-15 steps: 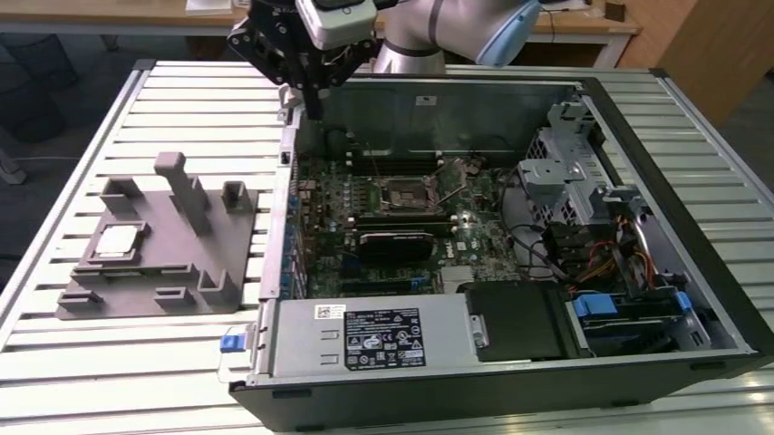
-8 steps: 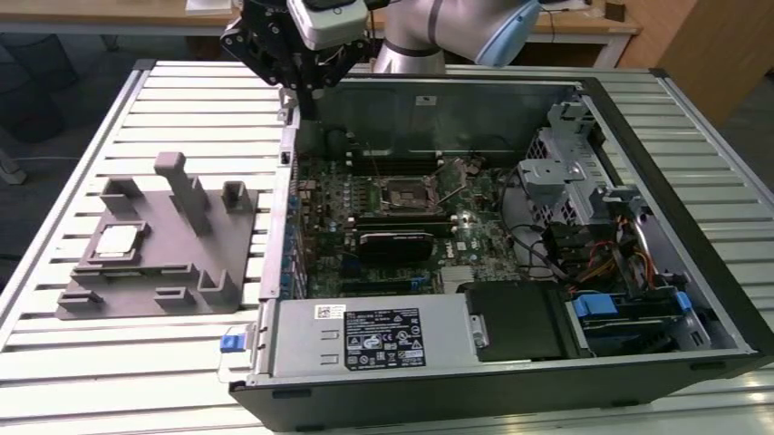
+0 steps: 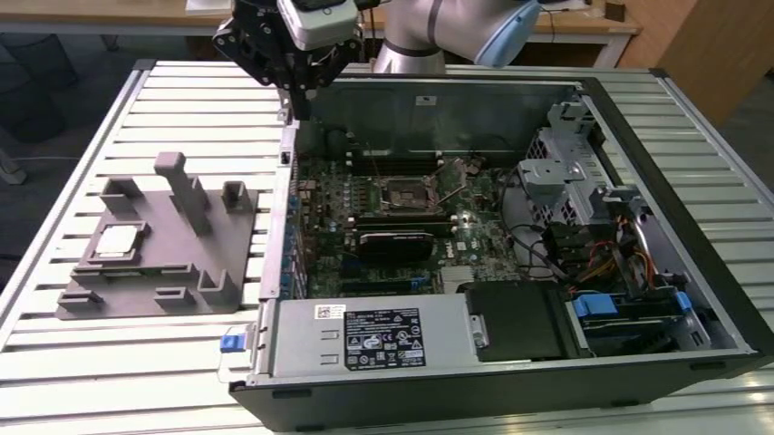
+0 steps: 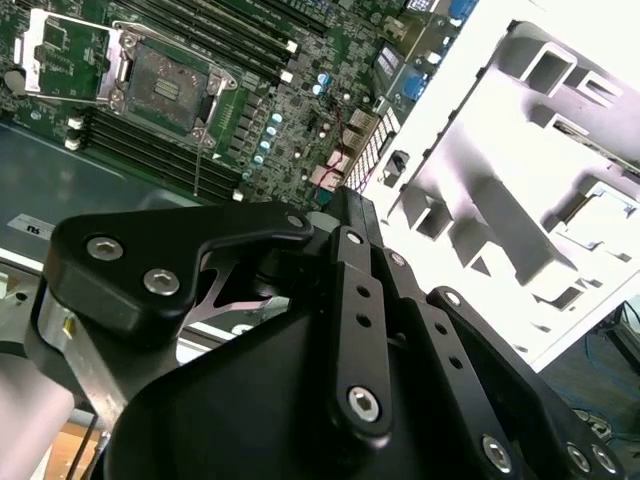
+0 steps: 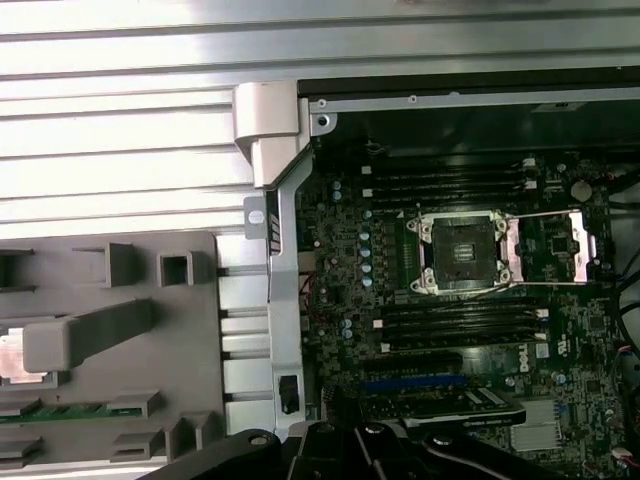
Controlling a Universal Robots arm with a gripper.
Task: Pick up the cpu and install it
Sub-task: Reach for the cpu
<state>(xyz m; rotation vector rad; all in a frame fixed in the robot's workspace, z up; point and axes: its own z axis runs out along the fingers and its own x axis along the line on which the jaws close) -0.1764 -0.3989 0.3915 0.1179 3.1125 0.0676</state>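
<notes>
Entry, current position. My black linkage gripper point(image 3: 297, 101) hangs above the rear corner of the open black computer case point(image 3: 484, 399), on the exterior view's left, over the case rim. The gripper is closed. I see nothing in its grasp.

The cpu point(image 3: 118, 240), a small flat square chip with a silvery-white top, lies flat in a recess of the large grey plastic fixture with upright blocks point(image 3: 151, 283). The fixture sits on the white slatted metal table point(image 3: 72, 362), just beside the case on the exterior view's left. The chip is well apart from my gripper, and nothing is touching it.

In the first wrist view, a green memory module point(image 5: 50, 412) lies in a slot of the same fixture.

Inside the case, the green motherboard point(image 3: 362, 204) lies flat. Near its middle is the black square socket frame with a metal lever point(image 5: 460, 250). In the first wrist view its metal cover plate point(image 5: 548, 250) is swung open to one side, leaving the dark contact field exposed. Long black memory slots point(image 5: 455, 320) run along both sides of the socket.

A silver box with printed labels point(image 3: 362, 337) fills the near part of the case in the exterior view. The task's chip is on the fixture, not in the socket.
</notes>
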